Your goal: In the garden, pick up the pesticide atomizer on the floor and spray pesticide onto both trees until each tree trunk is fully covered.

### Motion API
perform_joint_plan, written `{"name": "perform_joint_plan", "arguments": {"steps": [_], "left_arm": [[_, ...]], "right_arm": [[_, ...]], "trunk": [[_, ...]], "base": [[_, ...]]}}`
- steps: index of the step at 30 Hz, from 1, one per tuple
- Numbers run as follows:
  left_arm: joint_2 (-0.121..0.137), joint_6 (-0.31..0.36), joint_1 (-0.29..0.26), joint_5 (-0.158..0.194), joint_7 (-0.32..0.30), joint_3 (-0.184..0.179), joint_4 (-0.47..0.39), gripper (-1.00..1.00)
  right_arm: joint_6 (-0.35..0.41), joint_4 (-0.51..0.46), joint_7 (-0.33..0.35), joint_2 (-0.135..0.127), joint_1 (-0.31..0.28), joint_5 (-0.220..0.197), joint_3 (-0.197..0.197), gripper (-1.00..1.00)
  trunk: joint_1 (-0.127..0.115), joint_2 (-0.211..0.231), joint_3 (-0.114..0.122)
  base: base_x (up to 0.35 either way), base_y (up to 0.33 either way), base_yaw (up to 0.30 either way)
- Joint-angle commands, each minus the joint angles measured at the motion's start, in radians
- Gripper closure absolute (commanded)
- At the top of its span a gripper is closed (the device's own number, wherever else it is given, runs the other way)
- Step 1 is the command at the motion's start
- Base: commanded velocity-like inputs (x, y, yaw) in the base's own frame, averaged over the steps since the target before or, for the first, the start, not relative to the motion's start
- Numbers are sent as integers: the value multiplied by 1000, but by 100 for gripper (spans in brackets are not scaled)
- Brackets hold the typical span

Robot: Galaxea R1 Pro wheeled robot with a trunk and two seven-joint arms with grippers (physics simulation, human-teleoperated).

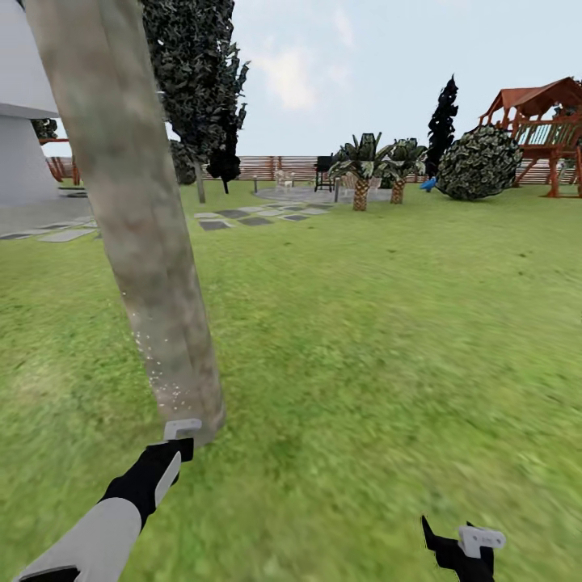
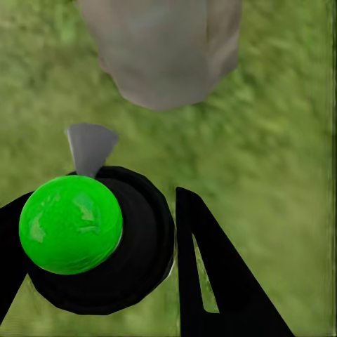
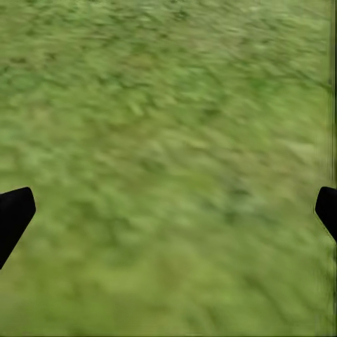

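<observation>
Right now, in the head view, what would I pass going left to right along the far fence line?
White house → tree trunk → second tree → two palms → thin dark tree → round bush → wooden play tower.

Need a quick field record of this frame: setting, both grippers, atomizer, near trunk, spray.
setting: garden lawn, wooden fence and playset at the far side
left gripper: shut on the pesticide atomizer, a black body with a green round top, nozzle aimed at the trunk base
right gripper: open, over bare grass, holding nothing
near tree trunk: leans across the head view, directly ahead of the left arm
pesticide: white specks on the trunk's lower part; upper part shows none
</observation>
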Motion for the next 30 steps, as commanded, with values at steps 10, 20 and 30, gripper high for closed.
{"name": "perform_joint_plan", "arguments": {"steps": [10,20,30], "left_arm": [[-2,0,0,0,0,0,0,100],[-2,0,0,0,0,0,0,100],[-2,0,0,-1,0,0,0,100]], "right_arm": [[0,0,0,1,0,0,0,-100],[0,0,0,1,0,0,0,-100],[0,0,0,0,0,0,0,-100]], "trunk": [[0,0,0],[0,0,0],[0,0,0]], "base": [[46,-269,200],[0,-269,272],[0,-271,39]]}}
